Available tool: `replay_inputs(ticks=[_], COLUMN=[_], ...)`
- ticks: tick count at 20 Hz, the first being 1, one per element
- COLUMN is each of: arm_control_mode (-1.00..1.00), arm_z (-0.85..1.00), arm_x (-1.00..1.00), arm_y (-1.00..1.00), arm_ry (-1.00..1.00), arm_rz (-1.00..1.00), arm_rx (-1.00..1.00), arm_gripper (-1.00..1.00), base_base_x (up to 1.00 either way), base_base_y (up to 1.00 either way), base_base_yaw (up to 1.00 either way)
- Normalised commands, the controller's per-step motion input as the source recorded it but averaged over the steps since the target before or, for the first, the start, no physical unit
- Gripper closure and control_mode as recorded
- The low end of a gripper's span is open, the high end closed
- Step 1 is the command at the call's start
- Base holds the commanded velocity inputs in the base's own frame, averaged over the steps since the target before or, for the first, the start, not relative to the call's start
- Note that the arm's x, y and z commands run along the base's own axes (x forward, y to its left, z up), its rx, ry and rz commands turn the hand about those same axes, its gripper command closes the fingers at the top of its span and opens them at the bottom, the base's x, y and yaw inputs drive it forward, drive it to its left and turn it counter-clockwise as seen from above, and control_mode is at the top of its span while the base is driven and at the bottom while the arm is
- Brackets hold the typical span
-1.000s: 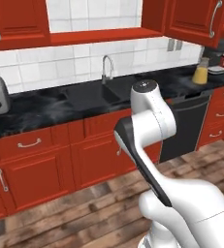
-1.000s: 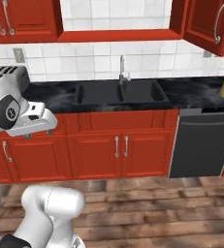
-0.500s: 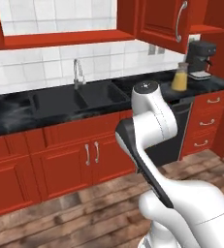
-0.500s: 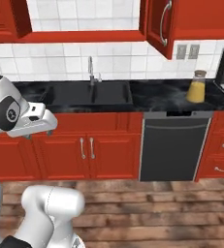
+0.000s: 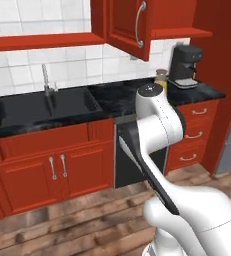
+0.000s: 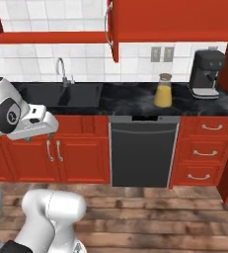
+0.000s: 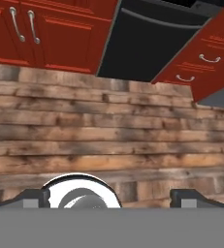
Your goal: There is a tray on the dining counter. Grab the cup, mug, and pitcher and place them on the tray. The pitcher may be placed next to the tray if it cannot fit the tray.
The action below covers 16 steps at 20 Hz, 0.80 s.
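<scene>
**Jug on the worktop, arm folded over the floor**

The dishwasher [image 6: 143,150] serves as the landmark: a dark panel set into the run of red cabinets under the black worktop [image 6: 130,99].

The pitcher [image 6: 163,90], a clear jug of orange-yellow juice with a tan lid, stands upright on the worktop directly above the dishwasher's right half. In the left base view the same pitcher [image 5: 160,79] peeks out behind the top of the arm, close to the coffee machine [image 5: 184,66]. That machine [image 6: 205,74] sits on the worktop to the right of the dishwasher, above the drawers [image 6: 204,153]. The sink [image 6: 68,94] with its tap [image 6: 61,71] lies to the left of the dishwasher.

The gripper [image 7: 108,197] points down at the plank floor [image 7: 108,140] in front of the dishwasher [image 7: 147,43]. Its two dark fingertips [image 7: 33,197] stand spread wide apart at the bottom of the hand view, with nothing between them. The gripper is well apart from the pitcher and touches nothing.
</scene>
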Motion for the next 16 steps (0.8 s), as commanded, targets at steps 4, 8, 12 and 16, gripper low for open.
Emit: replay_inputs(ticks=[4,8,12,16], arm_control_mode=[1.00,1.00,1.00,1.00], arm_z=[0.00,0.00,0.00,0.00], arm_x=[0.00,0.00,0.00,0.00], arm_y=[0.00,0.00,0.00,0.00], arm_ry=[0.00,0.00,0.00,0.00], arm_rz=[0.00,0.00,0.00,0.00], arm_rx=[0.00,0.00,0.00,0.00], arm_gripper=[-1.00,-1.00,-1.00,-1.00], base_base_x=[0.23,0.34,0.53,0.82], base_base_y=[-1.00,-1.00,-0.98,-0.71], base_base_yaw=[0.12,0.14,0.17,0.10])
